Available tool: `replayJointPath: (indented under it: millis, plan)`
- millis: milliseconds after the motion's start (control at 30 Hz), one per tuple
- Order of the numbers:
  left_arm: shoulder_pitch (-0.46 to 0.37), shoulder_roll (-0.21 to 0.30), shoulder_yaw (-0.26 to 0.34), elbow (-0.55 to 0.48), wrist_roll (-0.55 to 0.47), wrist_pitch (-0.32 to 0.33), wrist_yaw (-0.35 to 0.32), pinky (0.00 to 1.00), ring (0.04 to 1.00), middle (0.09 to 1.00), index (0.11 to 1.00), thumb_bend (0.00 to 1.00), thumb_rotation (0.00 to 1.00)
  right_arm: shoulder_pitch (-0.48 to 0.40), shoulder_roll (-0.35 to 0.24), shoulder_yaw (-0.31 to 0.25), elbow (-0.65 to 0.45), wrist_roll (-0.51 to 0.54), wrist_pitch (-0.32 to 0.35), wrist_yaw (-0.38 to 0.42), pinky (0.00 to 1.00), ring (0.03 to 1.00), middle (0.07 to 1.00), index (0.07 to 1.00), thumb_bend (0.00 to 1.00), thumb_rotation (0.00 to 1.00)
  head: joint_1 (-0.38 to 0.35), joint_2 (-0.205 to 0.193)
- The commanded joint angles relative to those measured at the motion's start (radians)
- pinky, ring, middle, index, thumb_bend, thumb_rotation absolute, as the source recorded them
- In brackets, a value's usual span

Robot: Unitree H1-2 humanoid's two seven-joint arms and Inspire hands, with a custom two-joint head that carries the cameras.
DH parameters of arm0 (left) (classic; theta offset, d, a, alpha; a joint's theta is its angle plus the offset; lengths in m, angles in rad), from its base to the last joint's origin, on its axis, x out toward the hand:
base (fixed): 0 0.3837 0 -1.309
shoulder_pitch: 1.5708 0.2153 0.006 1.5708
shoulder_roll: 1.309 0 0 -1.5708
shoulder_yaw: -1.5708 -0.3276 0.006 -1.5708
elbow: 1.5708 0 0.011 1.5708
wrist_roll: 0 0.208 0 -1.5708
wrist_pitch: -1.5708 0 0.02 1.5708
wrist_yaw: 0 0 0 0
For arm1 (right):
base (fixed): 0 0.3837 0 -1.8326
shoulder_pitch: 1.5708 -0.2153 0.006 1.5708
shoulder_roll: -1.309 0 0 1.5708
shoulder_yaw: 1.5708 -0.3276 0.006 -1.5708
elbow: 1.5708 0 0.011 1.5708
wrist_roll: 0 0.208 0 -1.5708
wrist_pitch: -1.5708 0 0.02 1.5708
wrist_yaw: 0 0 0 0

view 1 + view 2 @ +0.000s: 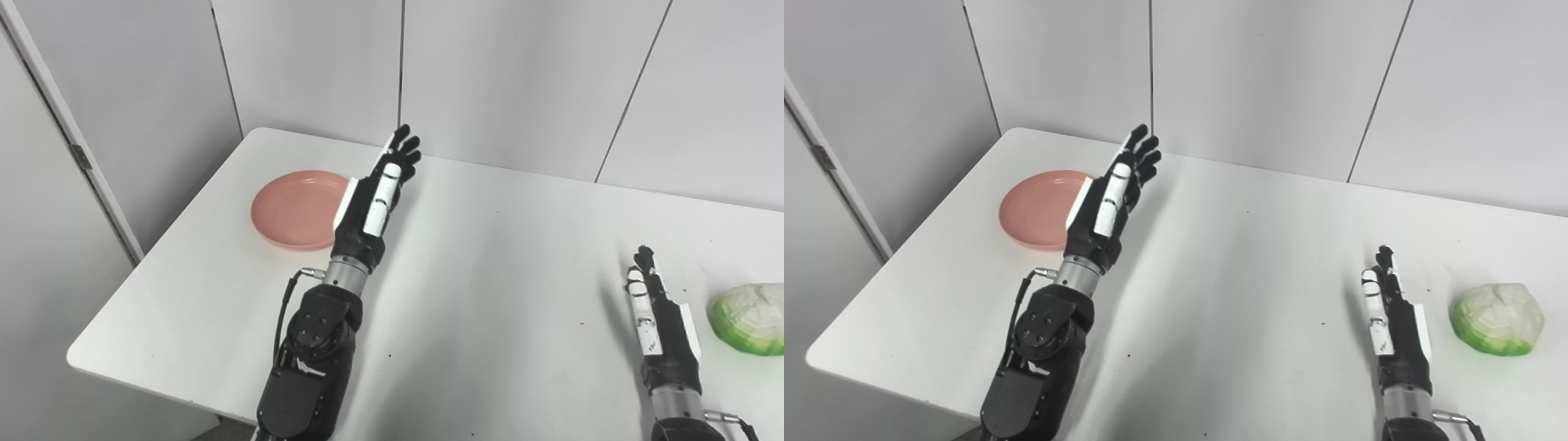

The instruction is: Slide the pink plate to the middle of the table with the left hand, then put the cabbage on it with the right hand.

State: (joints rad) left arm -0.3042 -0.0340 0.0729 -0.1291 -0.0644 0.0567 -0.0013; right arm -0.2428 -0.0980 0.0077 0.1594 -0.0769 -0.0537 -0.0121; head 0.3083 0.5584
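Observation:
A pink plate [294, 208] lies flat on the white table [490, 275], toward its far left corner. My left hand [380, 190] hovers at the plate's right rim, raised above the tabletop, fingers stretched out and open, holding nothing. At the right side sits a pale green and white cabbage [1497, 318]. My right hand [1390, 312] stands just left of the cabbage, a short gap between them, fingers straight and open, empty.
Grey wall panels [490, 79] rise right behind the table's far edge. The table's left edge and rounded front left corner [79, 355] drop off beside a door frame [67, 141].

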Motion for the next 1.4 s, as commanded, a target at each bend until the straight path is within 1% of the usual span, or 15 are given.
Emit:
replayJointPath:
  millis: [0,133,300,433,600,700,867,1000,1133,1233,1367]
  plan:
    - [-0.056,0.012,0.021,-0.033,-0.009,-0.016,0.025,0.97,0.948,0.944,0.933,0.47,1.0,0.006,-0.013,-0.009,0.007,0.005,-0.042,0.003,0.94,0.957,0.97,0.971,0.13,1.0,0.004,0.002]
    - [-0.084,0.03,0.071,-0.022,-0.033,-0.03,0.042,0.96,0.951,0.949,0.935,0.46,1.0,0.003,-0.017,-0.009,0.012,0.01,-0.05,0.008,0.94,0.961,0.973,0.977,0.11,1.0,0.009,0.006]
    - [-0.104,0.051,0.118,0.002,-0.043,-0.045,0.07,0.97,0.949,0.96,0.944,0.46,1.0,0.003,-0.021,-0.006,0.006,0.011,-0.039,0.011,0.95,0.966,0.98,0.984,0.11,1.0,0.014,0.007]
    - [-0.121,0.087,0.146,0.043,-0.009,-0.063,0.106,0.95,0.941,0.951,0.94,0.46,1.0,0.004,-0.019,-0.008,-0.001,0.011,-0.027,0.008,0.94,0.958,0.974,0.975,0.11,1.0,0.024,0.008]
    - [-0.147,0.134,0.186,0.093,-0.021,-0.082,0.122,0.96,0.945,0.952,0.943,0.48,1.0,0.005,-0.021,-0.009,-0.003,0.021,-0.026,0.013,0.96,0.965,0.98,0.98,0.1,1.0,0.042,0.007]
    - [-0.163,0.158,0.209,0.12,-0.031,-0.092,0.13,0.97,0.956,0.961,0.949,0.48,1.0,0.004,-0.024,-0.008,-0.004,0.023,-0.023,0.015,0.95,0.965,0.98,0.98,0.1,1.0,0.051,0.004]
    - [-0.19,0.193,0.256,0.169,-0.05,-0.106,0.149,0.96,0.959,0.965,0.961,0.47,1.0,0.004,-0.028,-0.005,-0.004,0.024,-0.021,0.018,0.97,0.972,0.988,0.987,0.1,1.0,0.055,0.005]
    - [-0.201,0.217,0.281,0.197,-0.052,-0.116,0.163,0.95,0.956,0.962,0.958,0.46,1.0,0.005,-0.03,-0.005,-0.005,0.027,-0.029,0.02,0.97,0.974,0.987,0.987,0.09,1.0,0.06,0.006]
    - [-0.209,0.247,0.304,0.224,-0.055,-0.113,0.176,0.98,0.966,0.958,0.96,0.46,1.0,0.004,-0.032,-0.008,-0.002,0.027,-0.034,0.021,0.97,0.972,0.982,0.985,0.09,1.0,0.067,0.006]
    - [-0.212,0.264,0.319,0.241,-0.073,-0.117,0.179,0.95,0.949,0.96,0.96,0.46,1.0,0.002,-0.032,-0.01,0.0,0.032,-0.038,0.026,0.96,0.978,0.985,0.985,0.09,1.0,0.067,0.006]
    - [-0.213,0.282,0.339,0.26,-0.09,-0.111,0.189,0.95,0.947,0.959,0.962,0.45,1.0,0.0,-0.037,-0.008,0.003,0.031,-0.044,0.034,0.97,0.984,0.992,0.989,0.09,1.0,0.072,0.007]
